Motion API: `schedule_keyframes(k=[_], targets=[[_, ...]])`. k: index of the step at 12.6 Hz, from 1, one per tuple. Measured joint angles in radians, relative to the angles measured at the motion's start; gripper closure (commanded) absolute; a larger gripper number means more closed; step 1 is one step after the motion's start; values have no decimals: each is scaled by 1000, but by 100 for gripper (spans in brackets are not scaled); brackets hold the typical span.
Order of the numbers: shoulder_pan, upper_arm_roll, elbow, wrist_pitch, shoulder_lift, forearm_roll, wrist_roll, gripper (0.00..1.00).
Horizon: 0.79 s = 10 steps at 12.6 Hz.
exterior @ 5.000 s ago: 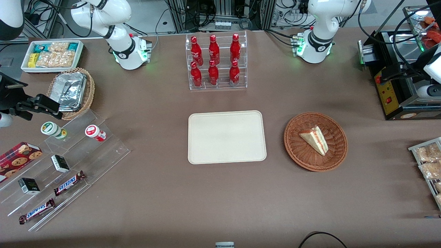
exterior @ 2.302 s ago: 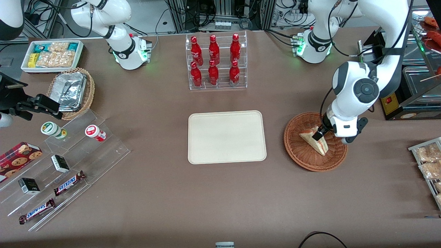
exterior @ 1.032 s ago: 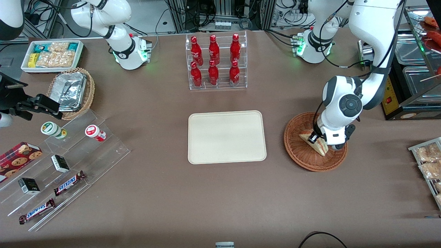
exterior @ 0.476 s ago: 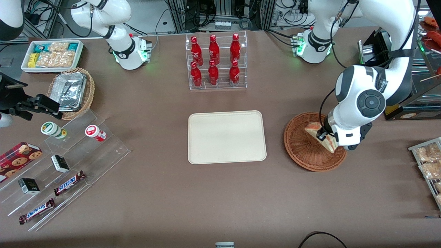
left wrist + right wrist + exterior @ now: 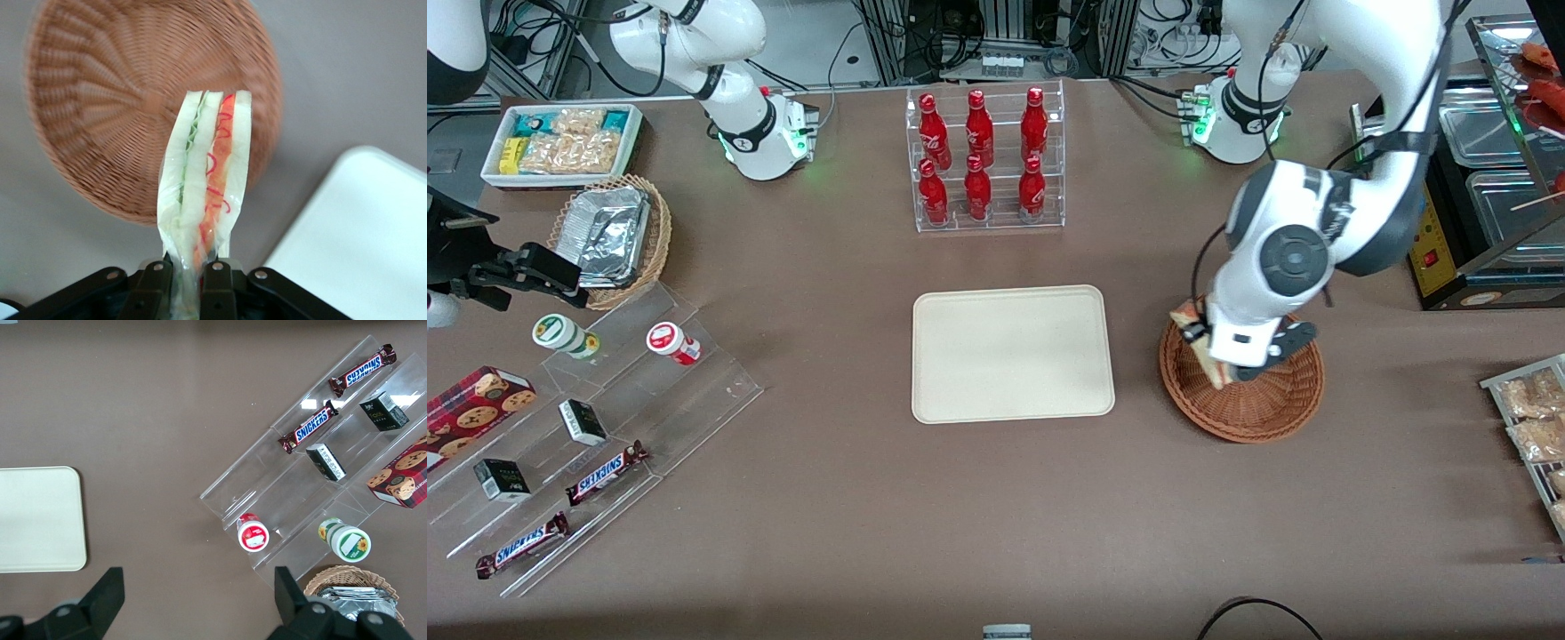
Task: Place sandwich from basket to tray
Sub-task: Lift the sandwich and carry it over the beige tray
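Gripper (image 5: 190, 290) w/ sandwich (image 5: 207, 180) above basket (image 5: 100, 100)

- "SNICKERS" reads on two chocolate bars (image 5: 310, 426) (image 5: 364, 367) lying on the steps of the clear display stand (image 5: 287, 487).
- The gripper (image 5: 185, 280), clamped on the sandwich (image 5: 207, 180) above the basket (image 5: 100, 113), carries no lettering.

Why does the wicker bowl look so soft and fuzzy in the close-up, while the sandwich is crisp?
Left wrist view: the gripper holds the sandwich close to the lens, sharp; the basket below it is blurred. Front view: the basket looks crisp, evenly lit.
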Motion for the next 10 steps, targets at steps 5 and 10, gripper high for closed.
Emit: schedule_keyframes(k=[5, 10], targets=[[-106, -71, 162, 0, 172, -3, 8, 94], [-201, -76, 351, -1, 331, -73, 9, 94]])
